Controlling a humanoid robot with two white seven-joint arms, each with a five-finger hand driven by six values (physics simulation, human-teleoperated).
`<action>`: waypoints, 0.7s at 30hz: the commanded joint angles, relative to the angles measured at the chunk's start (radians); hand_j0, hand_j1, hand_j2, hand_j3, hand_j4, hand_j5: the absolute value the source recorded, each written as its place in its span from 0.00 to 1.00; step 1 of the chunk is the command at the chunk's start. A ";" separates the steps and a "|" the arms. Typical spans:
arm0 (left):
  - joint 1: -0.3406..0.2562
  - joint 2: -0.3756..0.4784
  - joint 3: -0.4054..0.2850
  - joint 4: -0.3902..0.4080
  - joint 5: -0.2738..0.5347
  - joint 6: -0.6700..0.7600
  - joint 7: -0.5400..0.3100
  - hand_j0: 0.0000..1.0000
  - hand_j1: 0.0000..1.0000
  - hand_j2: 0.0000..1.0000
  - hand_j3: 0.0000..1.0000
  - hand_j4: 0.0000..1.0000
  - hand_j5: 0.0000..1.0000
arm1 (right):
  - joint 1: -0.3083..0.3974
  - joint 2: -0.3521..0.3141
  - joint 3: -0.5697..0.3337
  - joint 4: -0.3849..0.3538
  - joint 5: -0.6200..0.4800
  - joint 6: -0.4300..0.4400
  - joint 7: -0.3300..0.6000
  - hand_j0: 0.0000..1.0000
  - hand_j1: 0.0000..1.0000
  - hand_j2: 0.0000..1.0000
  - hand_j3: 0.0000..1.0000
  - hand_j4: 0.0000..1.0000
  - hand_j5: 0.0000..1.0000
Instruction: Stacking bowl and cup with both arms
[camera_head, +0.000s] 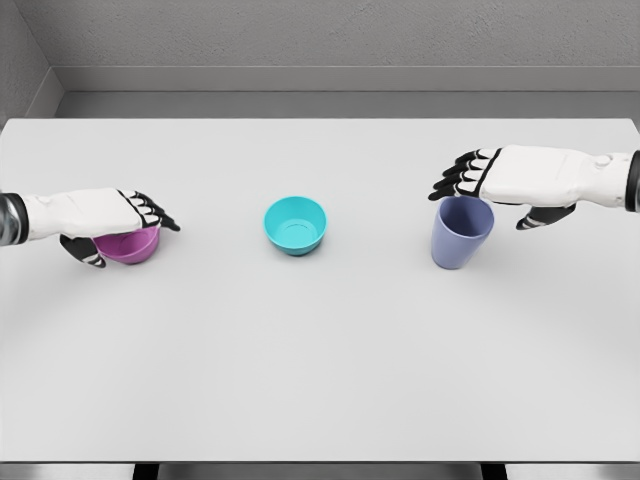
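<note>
White table (320, 380) bears purple bowl (132, 247), teal bowl (295, 225), blue cup (460, 235).

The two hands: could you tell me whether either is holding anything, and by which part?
Left hand wraps the purple bowl at its rim; right hand above the blue cup; firm grasp cannot be told.

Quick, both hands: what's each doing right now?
Left hand: over the purple bowl, grasp cannot be told.
Right hand: over the blue cup, grasp cannot be told.
</note>
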 joint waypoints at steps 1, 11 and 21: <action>0.000 0.001 -0.001 -0.002 0.002 0.002 0.000 0.88 0.88 0.88 0.88 0.88 0.88 | 0.000 0.002 0.001 0.001 -0.001 0.003 0.000 1.00 1.00 1.00 1.00 1.00 1.00; -0.002 0.001 -0.001 -0.005 0.002 0.002 -0.020 0.67 0.67 0.67 0.67 0.67 0.67 | -0.015 0.022 0.027 0.000 0.002 0.003 0.000 1.00 1.00 1.00 1.00 1.00 1.00; -0.052 -0.002 -0.023 -0.028 0.007 0.002 -0.018 0.67 0.67 0.67 0.67 0.67 0.67 | -0.023 0.026 0.048 0.001 0.002 0.003 0.000 1.00 1.00 1.00 1.00 1.00 1.00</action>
